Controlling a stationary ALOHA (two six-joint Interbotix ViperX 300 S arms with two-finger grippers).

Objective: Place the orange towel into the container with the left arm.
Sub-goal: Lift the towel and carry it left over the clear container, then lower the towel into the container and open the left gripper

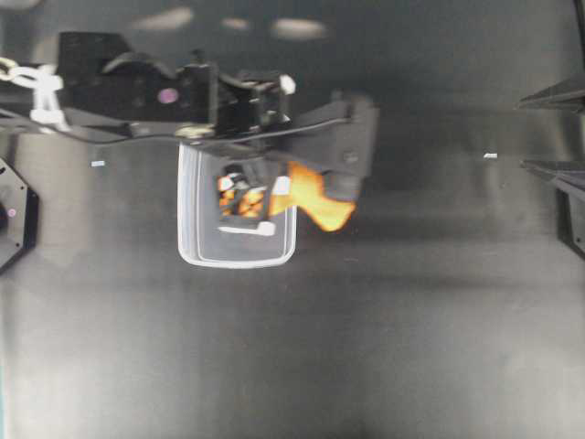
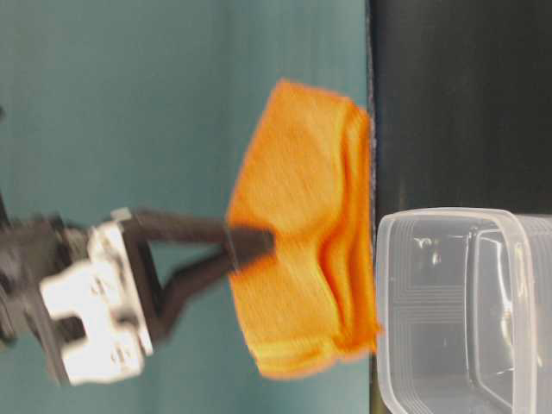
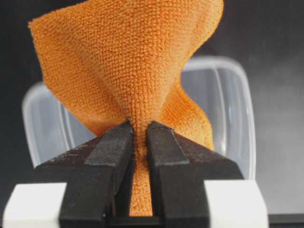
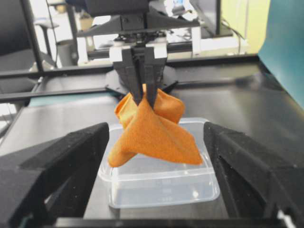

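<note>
My left gripper (image 3: 140, 126) is shut on the orange towel (image 3: 128, 61), pinching a bunched fold between its black fingers. The towel (image 4: 152, 133) hangs crumpled from the left gripper (image 4: 144, 99), in the air above the clear plastic container (image 4: 161, 190). In the overhead view the towel (image 1: 320, 201) shows by the right edge of the container (image 1: 238, 261), with the left arm reaching in from the left. The table-level view shows the towel (image 2: 302, 224) just beside the container's rim (image 2: 431, 220). My right gripper (image 4: 156, 190) is open and empty, facing the container from a distance.
The container stands on a dark table and holds nothing but reflections. Black parts of the right arm (image 1: 558, 174) sit at the right edge of the overhead view. A small white mark (image 1: 490, 155) lies on the table.
</note>
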